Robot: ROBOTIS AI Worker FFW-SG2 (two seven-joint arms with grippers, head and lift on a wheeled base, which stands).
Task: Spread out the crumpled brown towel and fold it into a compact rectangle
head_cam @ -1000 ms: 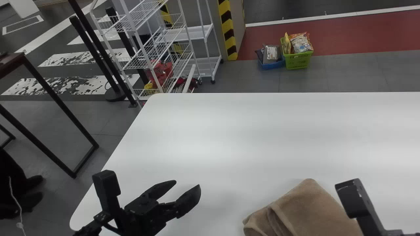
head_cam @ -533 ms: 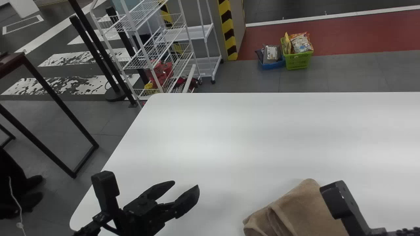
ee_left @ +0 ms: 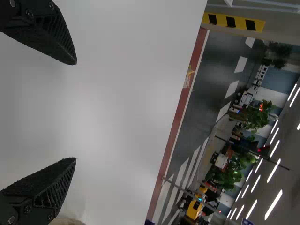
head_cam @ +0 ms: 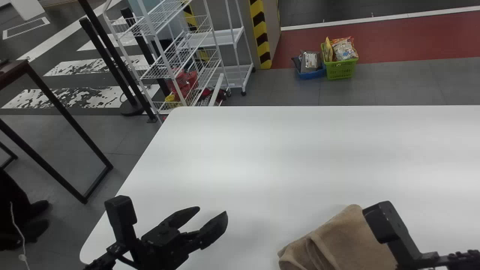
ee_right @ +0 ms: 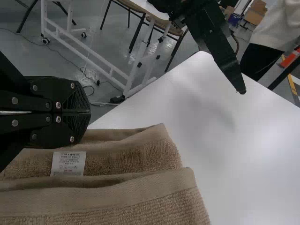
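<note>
1. Table (head_cam: 262, 157): beneath left claw (head_cam: 212, 210) and right claw (head_cam: 403, 243).
2. Towel (head_cam: 337, 245): on it, right of the left claw, near the right.
3. Rack (head_cam: 167, 65): past the table, ahead of the left claw.
4. Basket (head_cam: 341, 70) with packets (head_cam: 343, 48): on the floor, ahead, between both claws.

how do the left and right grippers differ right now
The left gripper is open, its two fingers well apart, while the right gripper is shut, its fingers together. The left gripper is over a bare part of the white table; the right gripper is close by the brown towel. Both are black.
</note>
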